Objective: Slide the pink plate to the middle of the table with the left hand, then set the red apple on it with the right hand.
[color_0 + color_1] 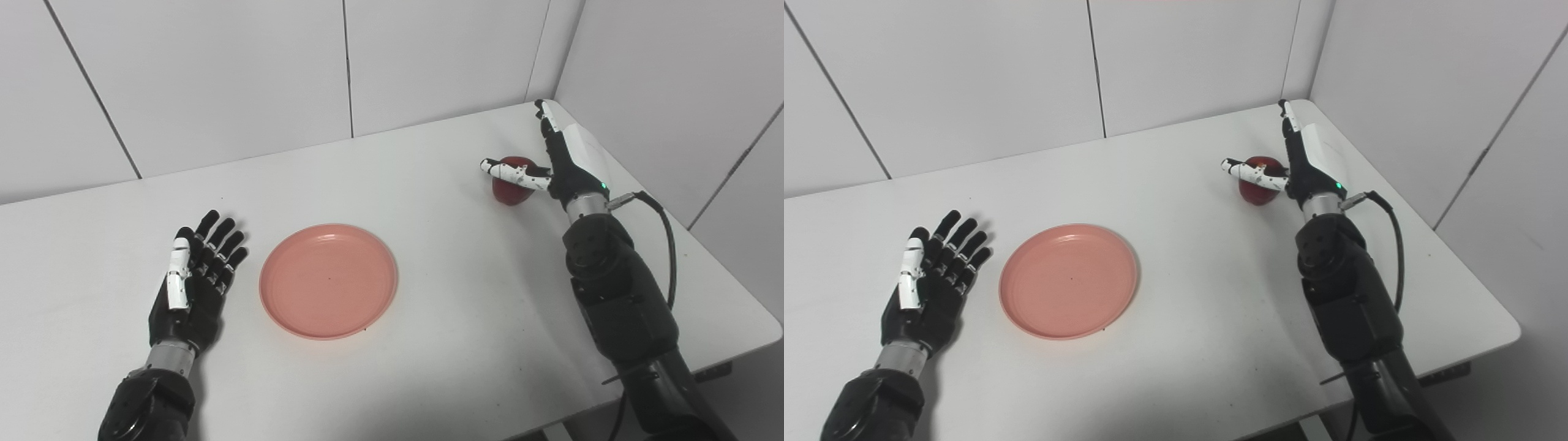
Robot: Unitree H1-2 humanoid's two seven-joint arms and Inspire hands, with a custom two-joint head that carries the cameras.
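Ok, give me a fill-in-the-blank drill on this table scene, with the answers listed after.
1. The pink plate holds ____.
2. The left hand lies open on the table, to the ____ of the plate.
3. The right hand is open around the red ____, which sits on the table.
4. The fruit lies near the table's far ____ corner.

Missing words: nothing; left; apple; right

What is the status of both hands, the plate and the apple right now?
Left hand open, beside pink plate, not touching. Right hand open around red apple, no grasp. Plate empty, path clear.
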